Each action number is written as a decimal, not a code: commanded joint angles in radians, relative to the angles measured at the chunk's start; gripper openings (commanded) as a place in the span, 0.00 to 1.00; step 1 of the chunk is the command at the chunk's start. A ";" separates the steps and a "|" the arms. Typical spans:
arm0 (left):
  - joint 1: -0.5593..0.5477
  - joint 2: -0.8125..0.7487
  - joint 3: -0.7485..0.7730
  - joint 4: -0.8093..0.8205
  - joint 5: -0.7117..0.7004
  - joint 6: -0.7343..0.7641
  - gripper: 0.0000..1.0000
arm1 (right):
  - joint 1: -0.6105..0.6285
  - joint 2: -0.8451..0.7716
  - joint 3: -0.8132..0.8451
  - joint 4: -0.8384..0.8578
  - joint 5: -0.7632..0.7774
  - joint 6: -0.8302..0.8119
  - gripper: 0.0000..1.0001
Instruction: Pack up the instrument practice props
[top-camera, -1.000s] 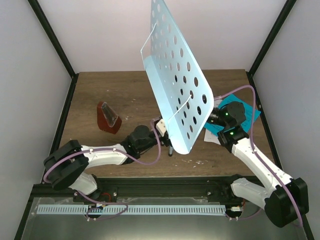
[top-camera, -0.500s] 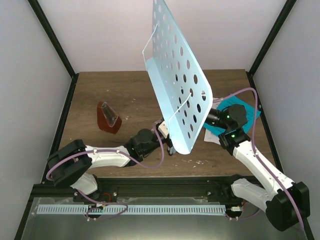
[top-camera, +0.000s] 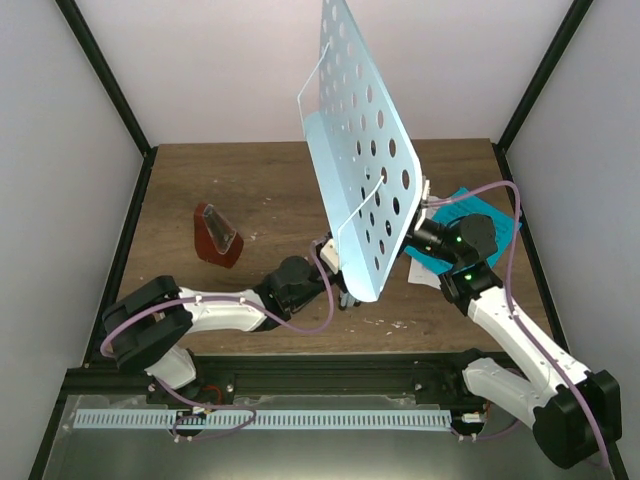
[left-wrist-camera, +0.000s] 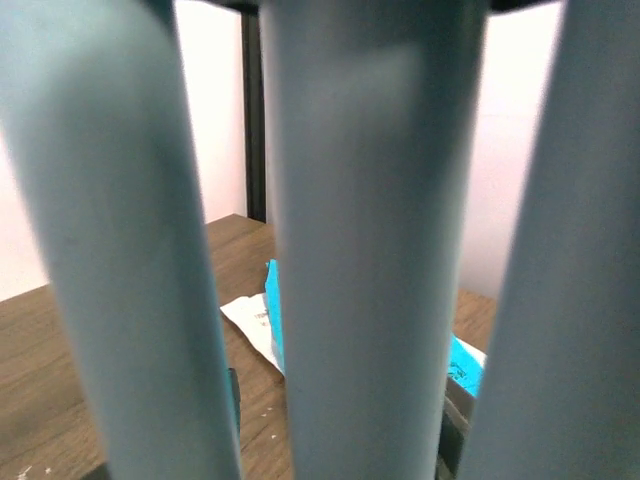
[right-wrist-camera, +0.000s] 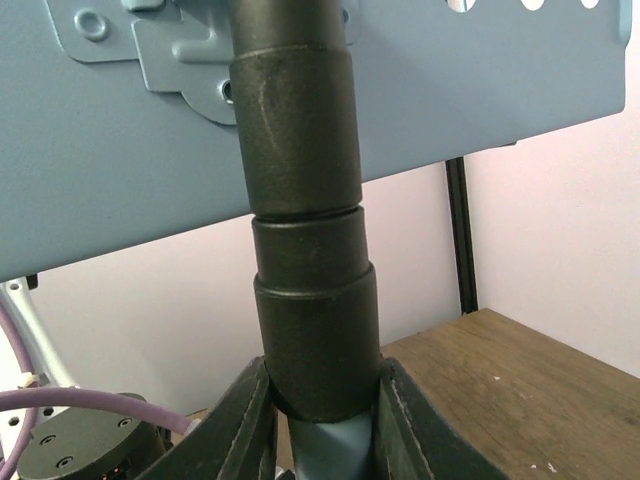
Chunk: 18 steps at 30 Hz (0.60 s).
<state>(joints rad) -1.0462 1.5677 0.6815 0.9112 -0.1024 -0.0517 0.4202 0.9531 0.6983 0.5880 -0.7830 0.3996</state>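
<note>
The pale blue perforated music stand (top-camera: 365, 170) stands tilted at the table's middle. My right gripper (right-wrist-camera: 322, 425) is shut on its pole just under the black collar (right-wrist-camera: 305, 300); in the top view its jaws are hidden behind the plate. My left gripper (top-camera: 340, 288) is low at the stand's foot. Its wrist view is filled by three grey-blue tubes (left-wrist-camera: 370, 240), and dark fingers (left-wrist-camera: 234, 400) flank the middle one. The red-brown metronome (top-camera: 217, 236) stands at the left. White and blue sheet-music pages (top-camera: 492, 215) lie under my right arm and also show in the left wrist view (left-wrist-camera: 255, 318).
The wooden table (top-camera: 240, 180) is walled by white panels with black corner posts (top-camera: 105, 80). A black rail (top-camera: 330, 375) runs along the near edge by the arm bases. A purple cable (top-camera: 505, 215) loops over the right arm.
The stand's plate has swung to the right and stands more upright. My left arm has reached further right along the stand's foot. My right wrist has shifted slightly right.
</note>
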 joint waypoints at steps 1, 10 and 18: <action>0.000 -0.017 0.021 -0.025 -0.024 -0.026 0.40 | 0.022 -0.044 0.000 0.053 -0.015 0.067 0.01; 0.000 -0.212 0.009 -0.216 0.016 -0.036 0.04 | 0.022 -0.056 0.038 -0.007 0.111 0.145 0.01; 0.004 -0.415 0.023 -0.541 0.094 -0.068 0.00 | 0.022 -0.031 0.008 -0.129 0.364 0.234 0.02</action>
<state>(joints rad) -1.0443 1.2709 0.6540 0.4301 -0.0586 -0.1108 0.4507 0.9226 0.6903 0.4660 -0.6395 0.5808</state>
